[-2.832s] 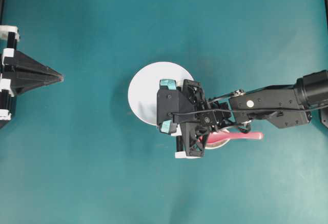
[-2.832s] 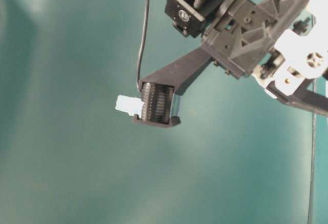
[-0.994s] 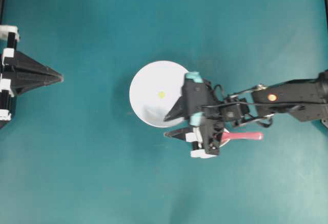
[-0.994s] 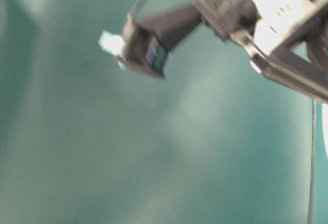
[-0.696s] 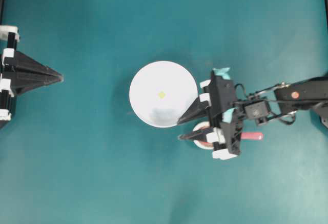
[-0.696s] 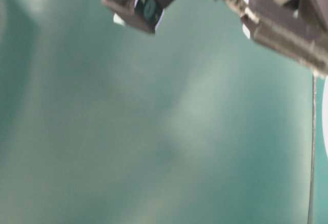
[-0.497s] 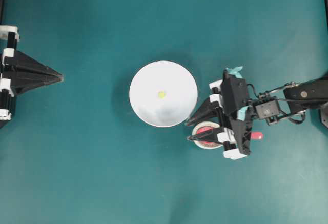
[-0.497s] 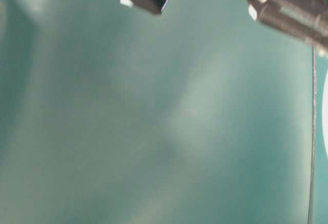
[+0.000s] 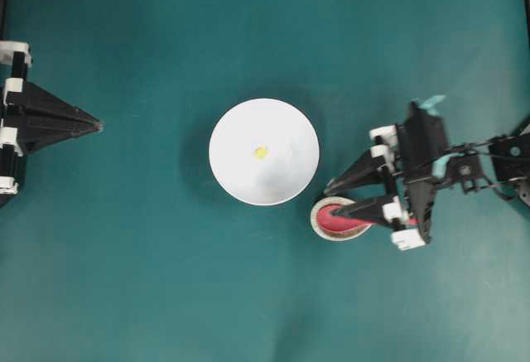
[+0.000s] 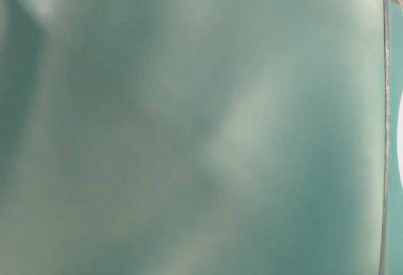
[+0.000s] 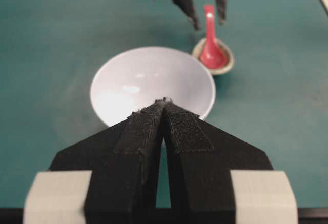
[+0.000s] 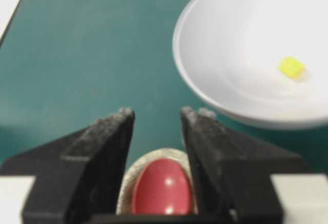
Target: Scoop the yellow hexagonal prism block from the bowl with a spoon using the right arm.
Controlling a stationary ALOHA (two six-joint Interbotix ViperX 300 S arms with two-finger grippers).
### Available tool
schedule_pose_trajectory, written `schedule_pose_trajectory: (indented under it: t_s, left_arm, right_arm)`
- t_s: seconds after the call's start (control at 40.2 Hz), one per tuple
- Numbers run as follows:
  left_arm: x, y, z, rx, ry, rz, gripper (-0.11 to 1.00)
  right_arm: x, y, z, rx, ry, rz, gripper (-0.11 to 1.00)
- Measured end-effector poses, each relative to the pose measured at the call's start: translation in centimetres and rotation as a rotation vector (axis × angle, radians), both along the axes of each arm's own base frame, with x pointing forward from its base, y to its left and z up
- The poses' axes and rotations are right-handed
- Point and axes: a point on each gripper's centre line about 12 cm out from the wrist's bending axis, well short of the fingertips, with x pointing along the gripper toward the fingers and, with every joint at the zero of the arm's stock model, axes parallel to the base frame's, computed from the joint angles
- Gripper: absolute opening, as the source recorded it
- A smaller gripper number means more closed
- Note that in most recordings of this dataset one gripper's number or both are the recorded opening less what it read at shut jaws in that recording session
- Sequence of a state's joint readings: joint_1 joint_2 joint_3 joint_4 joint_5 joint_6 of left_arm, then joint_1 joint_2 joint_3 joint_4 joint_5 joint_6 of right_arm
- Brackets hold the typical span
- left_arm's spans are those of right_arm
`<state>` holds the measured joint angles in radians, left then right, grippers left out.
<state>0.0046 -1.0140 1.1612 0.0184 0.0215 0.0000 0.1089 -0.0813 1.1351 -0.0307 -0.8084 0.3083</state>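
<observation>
The yellow hexagonal prism block (image 9: 261, 152) lies near the middle of the white bowl (image 9: 281, 130). It also shows in the right wrist view as a yellow block (image 12: 290, 66) in the bowl (image 12: 241, 55). The pink-red spoon (image 9: 334, 219) rests with its scoop in a small speckled dish (image 9: 315, 216) to the right of the bowl. My right gripper (image 9: 331, 200) stands open over the scoop, holding nothing, with the spoon (image 12: 162, 187) showing between and below its fingers. My left gripper (image 9: 98, 126) is shut at the far left.
In the left wrist view the bowl (image 11: 148, 75) lies just beyond my shut left gripper (image 11: 164, 101). Behind it are the spoon (image 11: 210, 49) and the dish (image 11: 226, 66). The teal mat spreads on all sides.
My right arm has drawn back to the right, off the bowl, and now hangs over the spoon's dish. The block has come into view. The left arm has stayed still.
</observation>
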Motion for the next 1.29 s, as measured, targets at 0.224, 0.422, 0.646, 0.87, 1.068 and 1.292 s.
schedule_pose_trajectory:
  t_s: [0.224, 0.422, 0.646, 0.87, 1.068, 1.292]
  left_arm:
    - [0.0, 0.0, 0.0, 0.012, 0.002, -0.004, -0.01]
    - [0.0, 0.0, -0.1, 0.017, 0.003, -0.003, -0.01]
    - [0.0, 0.0, -0.4, 0.017, 0.032, -0.004, -0.01]
    - [0.0, 0.0, -0.5, 0.015, 0.041, -0.002, -0.01]
    - [0.0, 0.0, -0.5, 0.015, 0.041, -0.002, -0.01]
    - [0.0, 0.0, -0.5, 0.015, 0.038, -0.002, -0.01]
  right_arm:
    - [-3.2, -0.2, -0.6, 0.022, -0.091, -0.089, 0.48]
    - [-4.0, 0.8, -2.1, 0.022, -0.078, -0.111, 0.48]
    - [-5.1, 2.0, -4.2, -0.005, -0.061, -0.108, 0.48]
    - [-6.4, 2.8, -4.9, -0.029, -0.065, -0.102, 0.48]
    - [-6.8, 3.3, -5.0, -0.043, -0.059, -0.073, 0.48]
    - [-7.0, 3.3, -5.7, -0.062, -0.034, -0.068, 0.47]
